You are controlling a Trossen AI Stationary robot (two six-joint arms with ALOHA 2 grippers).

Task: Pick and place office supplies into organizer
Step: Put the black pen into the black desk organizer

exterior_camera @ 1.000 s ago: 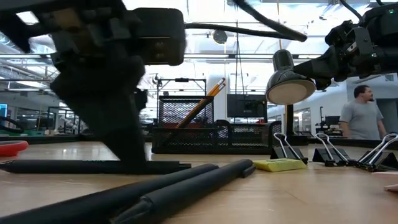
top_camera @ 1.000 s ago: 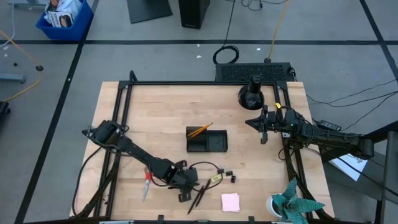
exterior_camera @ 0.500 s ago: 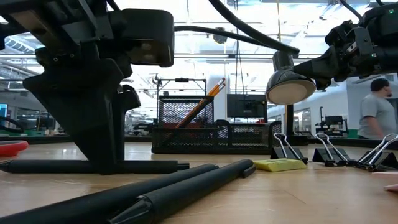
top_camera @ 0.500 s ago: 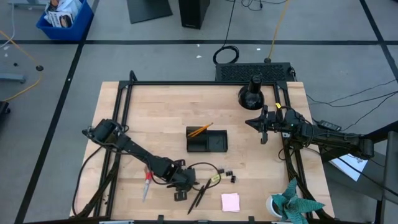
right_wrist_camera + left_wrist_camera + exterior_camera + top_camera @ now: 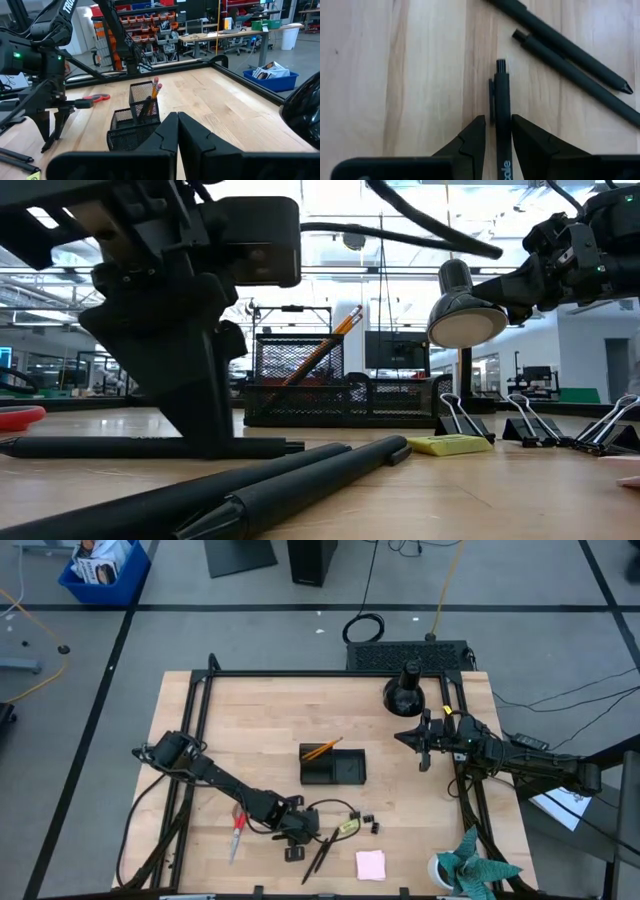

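Jaws of the left gripper [image 5: 497, 137] straddle a black pen [image 5: 502, 107], its long axis running straight ahead between the fingers; right gripper [image 5: 177, 131] closed, idle.

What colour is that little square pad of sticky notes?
Pink. The sticky-note pad shows best in the high view.

Past the right gripper [image 5: 177, 131], its fingers pressed together, a black mesh organizer [image 5: 134, 125] sits on the wooden table [image 5: 225, 107] with orange pencils [image 5: 154, 93] standing in it. Red-handled scissors [image 5: 96, 98] lie behind. The left arm [image 5: 42, 70] reaches down nearby.
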